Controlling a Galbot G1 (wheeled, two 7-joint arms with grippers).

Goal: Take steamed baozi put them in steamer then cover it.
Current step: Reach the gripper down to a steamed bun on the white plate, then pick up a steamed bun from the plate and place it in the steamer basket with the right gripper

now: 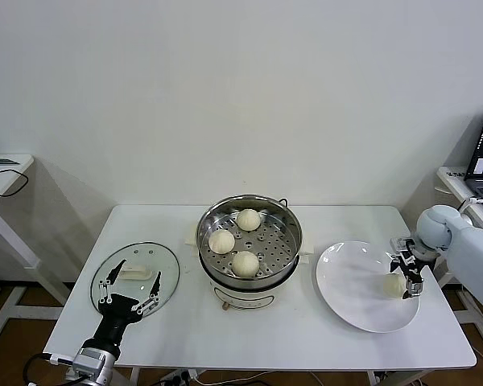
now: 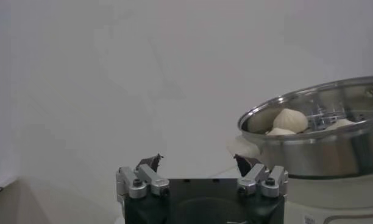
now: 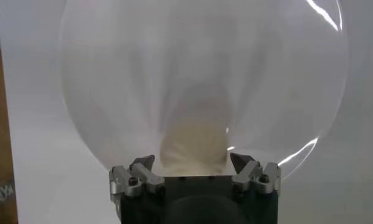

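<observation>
Head view, right gripper [image 1: 406, 281] spread around last baozi [image 1: 394, 284] near plate [image 1: 346, 281] edge, left gripper [image 1: 129, 290] wide over cover [image 1: 165, 265]

Right arm [image 1: 467, 241]: glossy white rounded shell. Both end effectors, left [image 2: 200, 165] and right [image 3: 192, 161]: black housings, silver screw-fastened finger links, dark tips. Left wrist [image 1: 91, 363]: silver collar behind the black housing.

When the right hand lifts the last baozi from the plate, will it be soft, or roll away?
The baozi looks puffy, so probably soft and light; squeezing may dent it. Being round on the smooth plate, it might roll if nudged by the right hand.
</observation>
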